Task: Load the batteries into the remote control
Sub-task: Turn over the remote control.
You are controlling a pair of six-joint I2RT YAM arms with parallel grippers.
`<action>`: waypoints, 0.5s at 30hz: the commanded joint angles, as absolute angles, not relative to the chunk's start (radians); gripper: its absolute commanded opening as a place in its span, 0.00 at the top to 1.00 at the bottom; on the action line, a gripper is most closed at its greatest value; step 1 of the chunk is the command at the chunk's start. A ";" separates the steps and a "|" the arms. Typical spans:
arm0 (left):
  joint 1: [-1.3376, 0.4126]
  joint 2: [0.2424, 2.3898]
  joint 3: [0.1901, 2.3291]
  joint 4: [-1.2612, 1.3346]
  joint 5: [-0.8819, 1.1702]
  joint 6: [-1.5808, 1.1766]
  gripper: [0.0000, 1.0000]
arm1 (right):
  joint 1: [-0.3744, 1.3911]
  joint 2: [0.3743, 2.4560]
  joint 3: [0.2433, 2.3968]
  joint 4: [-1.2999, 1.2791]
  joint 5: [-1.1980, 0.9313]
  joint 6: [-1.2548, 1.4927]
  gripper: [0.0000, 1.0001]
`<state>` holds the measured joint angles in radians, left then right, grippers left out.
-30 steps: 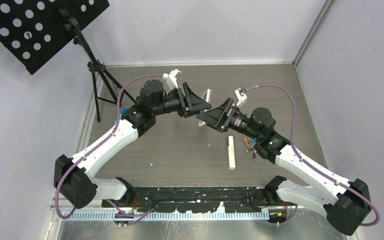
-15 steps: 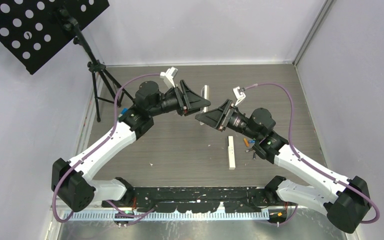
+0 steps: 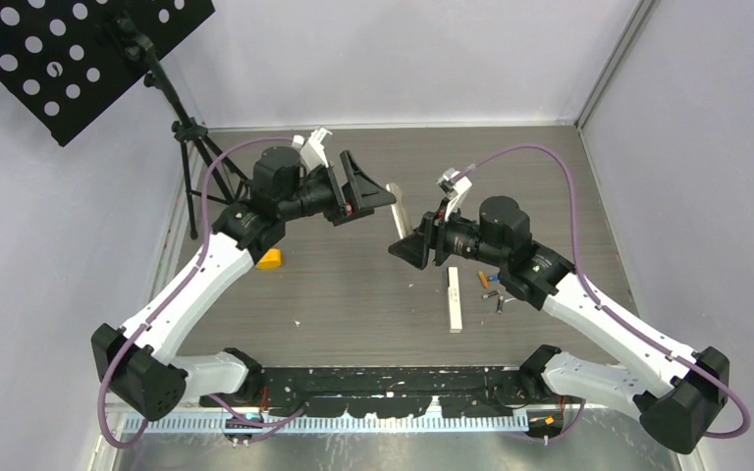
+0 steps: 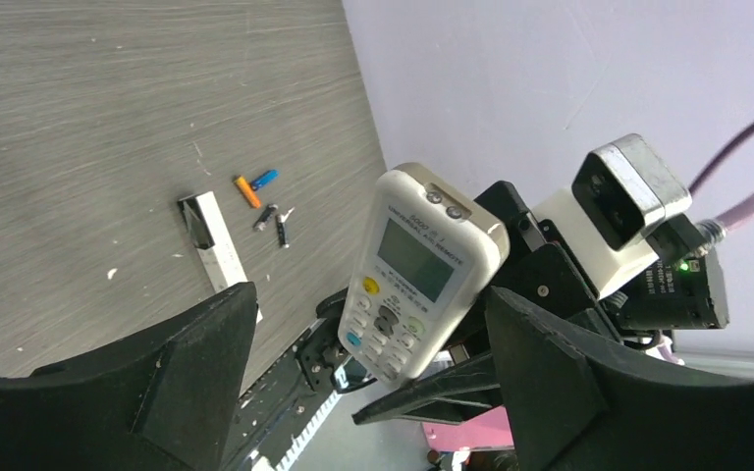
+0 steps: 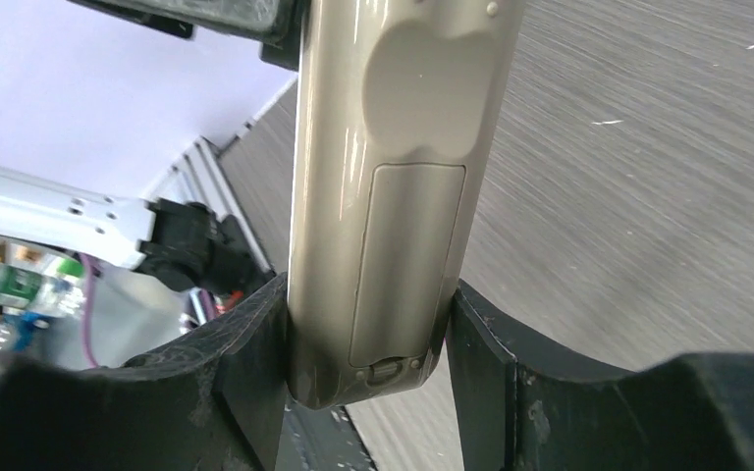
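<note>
a grey wood-grain tabletop (image 3: 334, 294) is boxed in by plain pale walls (image 3: 403, 59) on the far, left and right sides, under even light. at its far-left corner a black perforated panel (image 3: 59, 59) sits tilted on a black tripod stand (image 3: 188, 130).

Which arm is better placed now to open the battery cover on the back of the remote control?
Left, probably. The left end effector is open and empty, facing the remote control. The right end effector is closed on the remote's lower end, on both sides of the closed battery cover, so it should hold.
</note>
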<state>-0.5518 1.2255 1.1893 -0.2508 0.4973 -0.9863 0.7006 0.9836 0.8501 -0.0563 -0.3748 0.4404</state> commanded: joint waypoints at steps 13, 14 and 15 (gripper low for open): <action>-0.530 1.269 1.211 -0.465 0.554 -0.922 0.22 | 0.838 1.154 1.032 -0.276 -0.184 0.033 0.78; -0.527 1.270 1.200 -0.466 0.559 -0.925 0.26 | 0.851 1.158 1.030 -0.274 -0.176 0.018 0.78; -0.524 1.268 1.190 -0.465 0.560 -0.926 0.29 | 0.863 1.163 1.028 -0.274 -0.166 0.007 0.79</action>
<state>-0.5381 1.2652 1.2110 -0.4385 0.5179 -0.9394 0.8211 1.1584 0.9783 -0.2817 -0.2295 0.1017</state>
